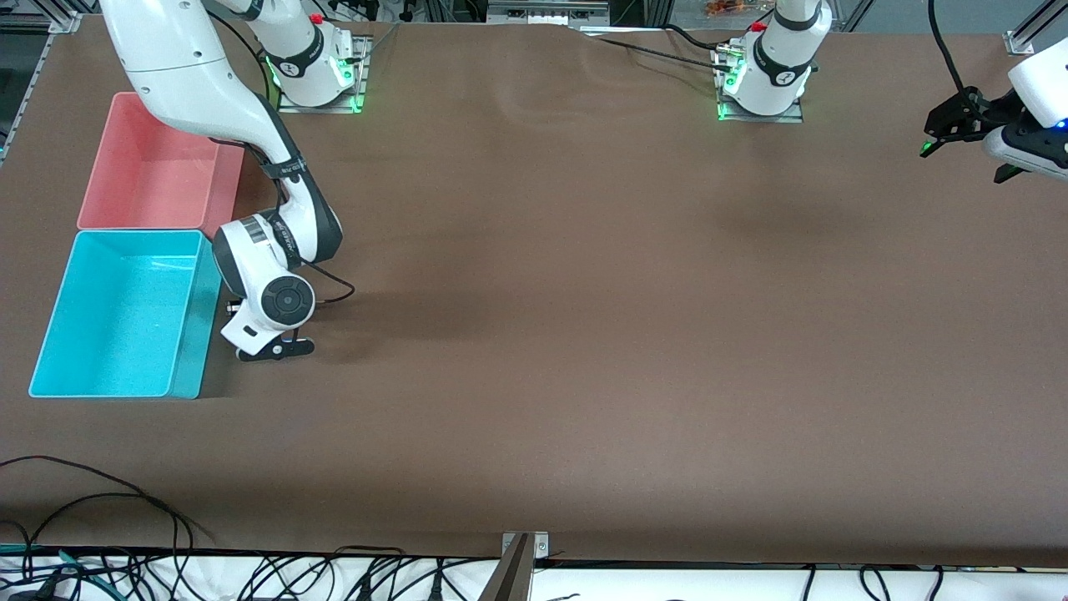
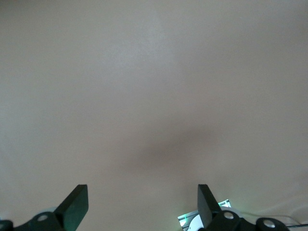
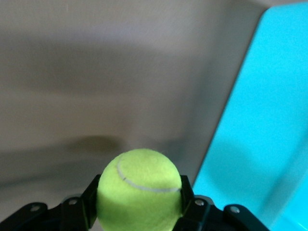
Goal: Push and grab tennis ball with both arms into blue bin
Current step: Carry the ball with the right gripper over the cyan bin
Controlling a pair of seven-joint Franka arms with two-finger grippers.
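The tennis ball (image 3: 139, 190) is yellow-green and sits gripped between the fingers of my right gripper (image 3: 139, 202). In the front view the right gripper (image 1: 274, 348) is low over the table, just beside the blue bin's wall (image 1: 190, 321), and the wrist hides the ball. The blue bin (image 3: 262, 139) fills one side of the right wrist view and looks empty. My left gripper (image 1: 947, 129) hangs open and empty in the air over the left arm's end of the table. In the left wrist view its gripper (image 2: 142, 204) shows only bare table between the fingers.
A pink bin (image 1: 158, 167) of the same shape stands against the blue bin, farther from the front camera. Black cables (image 1: 100, 501) lie along the table's edge nearest the front camera. The brown table (image 1: 584, 292) spreads between the two arms.
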